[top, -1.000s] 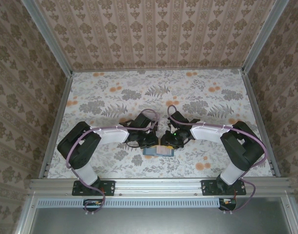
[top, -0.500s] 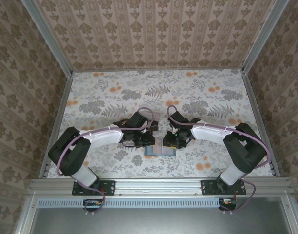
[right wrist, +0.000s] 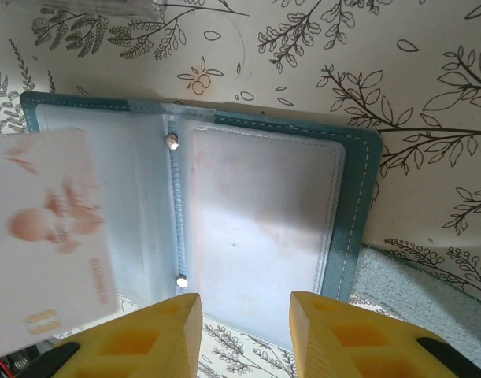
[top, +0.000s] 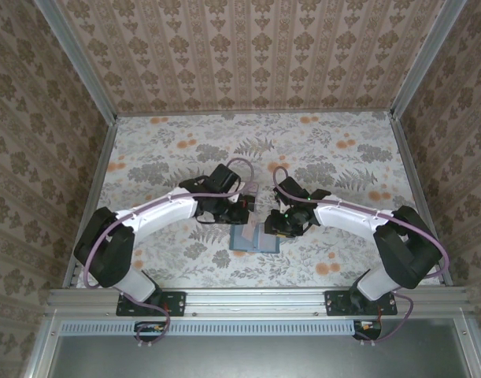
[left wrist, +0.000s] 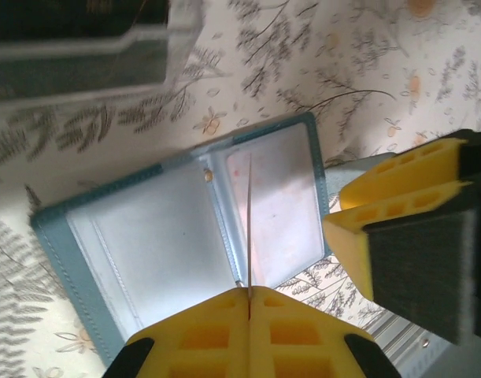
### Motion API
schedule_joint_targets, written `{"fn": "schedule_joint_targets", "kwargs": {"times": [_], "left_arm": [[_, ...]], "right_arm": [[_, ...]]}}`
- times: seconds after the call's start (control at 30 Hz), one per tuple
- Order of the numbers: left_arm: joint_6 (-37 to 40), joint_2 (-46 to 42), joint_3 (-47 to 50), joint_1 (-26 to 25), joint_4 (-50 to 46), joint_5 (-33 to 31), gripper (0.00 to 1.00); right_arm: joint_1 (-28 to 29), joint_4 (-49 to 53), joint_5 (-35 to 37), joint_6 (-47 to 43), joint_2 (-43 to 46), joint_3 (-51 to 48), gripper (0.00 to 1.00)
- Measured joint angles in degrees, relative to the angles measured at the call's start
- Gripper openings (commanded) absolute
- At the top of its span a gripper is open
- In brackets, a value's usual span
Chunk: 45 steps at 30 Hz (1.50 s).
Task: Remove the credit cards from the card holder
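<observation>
The left gripper [left wrist: 249, 293] pinches a pink card [right wrist: 47, 236] on edge just above the open card holder [right wrist: 264, 228], while the right gripper [right wrist: 244, 331] hovers at the holder's edge, fingers parted and empty; the card looks light, stiff and slick, and probably wants a firm pinch on one short edge.

We can read no text anywhere. The pale pink card [right wrist: 47, 236] bears reddish print, too blurred for us to read.

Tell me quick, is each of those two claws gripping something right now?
Left gripper: closed, holding a thin pale pink rectangular card.
Right gripper: open, holding nothing, fingers apart near the open teal-blue folding wallet.
</observation>
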State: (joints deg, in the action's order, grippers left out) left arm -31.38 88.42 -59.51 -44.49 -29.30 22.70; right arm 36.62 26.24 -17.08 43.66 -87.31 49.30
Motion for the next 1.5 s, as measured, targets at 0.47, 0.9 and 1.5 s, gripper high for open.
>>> {"fn": "schedule_joint_targets", "kwargs": {"times": [0.47, 0.9, 1.5], "left_arm": [[44.9, 2.7, -15.7, 0.9, -15.8, -2.0, 0.00], [82.8, 7.0, -25.9, 2.7, -23.0, -10.7, 0.00], [97.2, 23.6, -42.6, 6.0, -29.8, -13.8, 0.00]], "right_arm": [[-3.6, 4.6, 0.5, -3.7, 3.3, 0.5, 0.35], [-6.0, 7.3, 0.9, -5.1, 8.4, 0.3, 0.35], [-7.4, 7.5, 0.9, -5.1, 8.5, -0.3, 0.35]]}}
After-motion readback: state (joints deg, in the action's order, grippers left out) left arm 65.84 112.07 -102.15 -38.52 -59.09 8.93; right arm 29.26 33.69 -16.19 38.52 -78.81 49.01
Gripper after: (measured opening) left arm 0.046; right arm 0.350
